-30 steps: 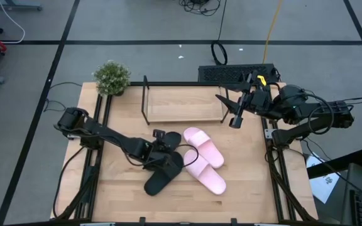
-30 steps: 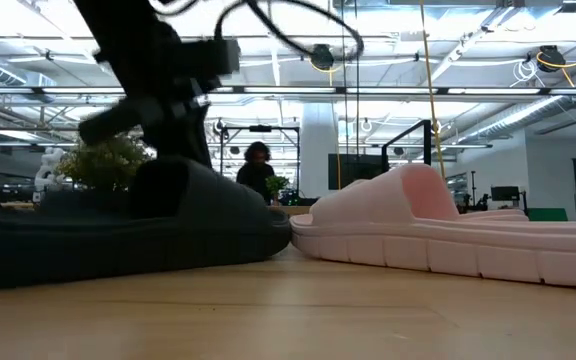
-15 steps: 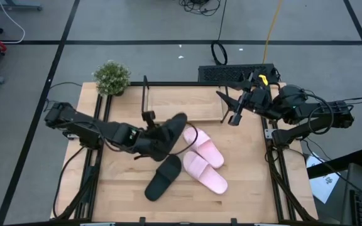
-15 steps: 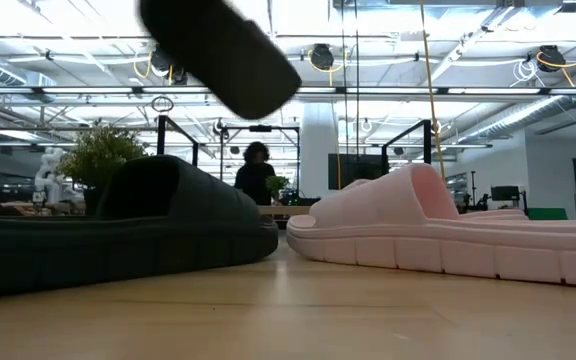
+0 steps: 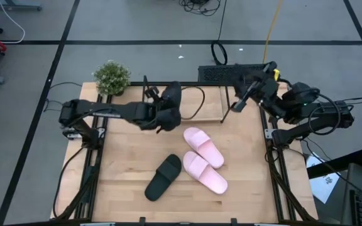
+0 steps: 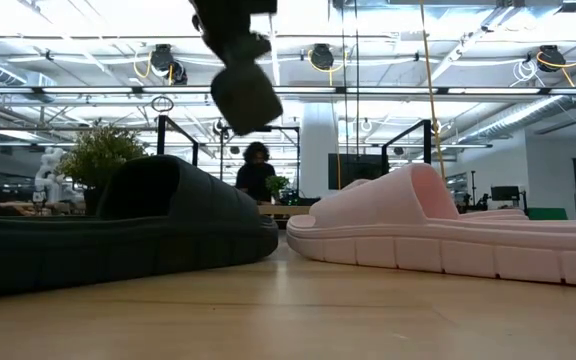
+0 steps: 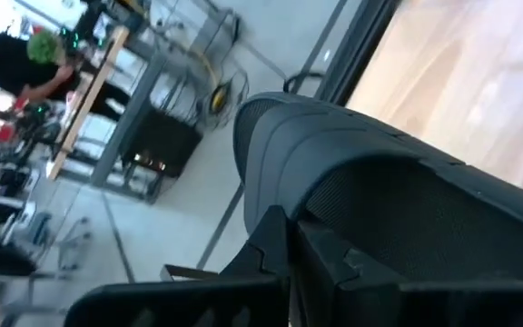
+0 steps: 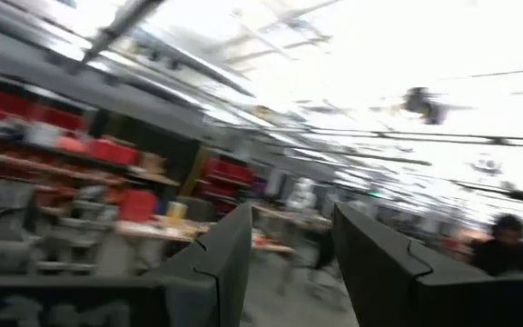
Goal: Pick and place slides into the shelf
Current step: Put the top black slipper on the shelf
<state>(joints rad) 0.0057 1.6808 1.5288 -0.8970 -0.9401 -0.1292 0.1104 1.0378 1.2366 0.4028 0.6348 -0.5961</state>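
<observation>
My left gripper [image 5: 163,112] is shut on one black slide [image 5: 171,98], held in the air above the left part of the shelf [image 5: 197,107]. The low view shows that slide [image 6: 244,92] high up. The other black slide [image 5: 163,177] lies sole-down on the table near its near edge. Two pink slides [image 5: 203,146] [image 5: 205,173] lie side by side to its right. My right gripper [image 5: 239,100] is open and raised at the shelf's right end, touching nothing. My left gripper pinches the black slide between its two fingers [image 7: 275,241], coming from the table's left side. The ribbed body [image 7: 398,195] fills much of the wrist view and hides which part is gripped. The slide is lifted clear and tilted, its free end pointing toward the far edge.
A small potted plant [image 5: 111,77] stands at the table's far left corner, beside the shelf. A black box [image 5: 222,73] sits behind the shelf. Bare tabletop [image 5: 121,169] lies left of the slides. A person [image 6: 257,170] stands in the room beyond.
My left gripper has lifted one black slide from beside the other, clear of the table, and carried it up and toward the far edge to above the shelf's left part; the slide has turned in the hold. My right gripper has moved slightly toward the far edge and tipped upward.
</observation>
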